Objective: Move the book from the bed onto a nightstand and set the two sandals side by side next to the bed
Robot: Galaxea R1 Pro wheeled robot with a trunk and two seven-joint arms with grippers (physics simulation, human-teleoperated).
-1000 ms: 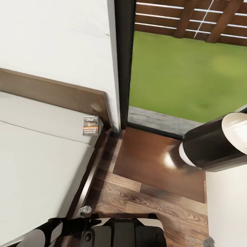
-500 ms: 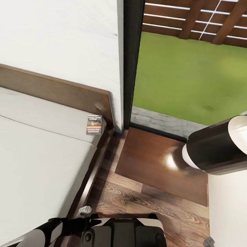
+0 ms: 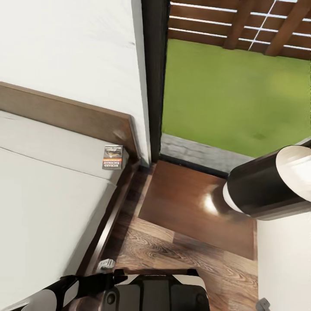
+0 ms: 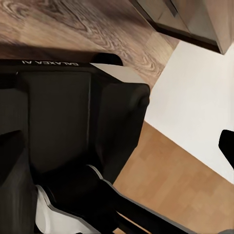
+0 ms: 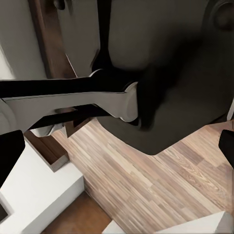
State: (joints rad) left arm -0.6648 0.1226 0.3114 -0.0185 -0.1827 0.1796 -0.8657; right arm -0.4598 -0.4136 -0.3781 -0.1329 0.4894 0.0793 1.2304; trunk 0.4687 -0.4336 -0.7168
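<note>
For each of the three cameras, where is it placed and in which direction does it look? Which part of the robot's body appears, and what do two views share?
Head view: high on the robot, facing down at the bed, the book and the nightstand; its right arm shows.
Left wrist view: by the left arm, facing down at the robot's dark base and the floor.
Right wrist view: by the right arm, facing the robot's dark body.
Shared: both wrist views show wood-plank floor and robot body.

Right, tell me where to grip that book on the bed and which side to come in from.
The book lies flat on the mattress at the corner of the bed, close beside the headboard and near the frame's edge. Probably best to pinch its free edge facing the nightstand, coming in low from that side; it is thin, so a top-down grasp has little to bite on.
</note>
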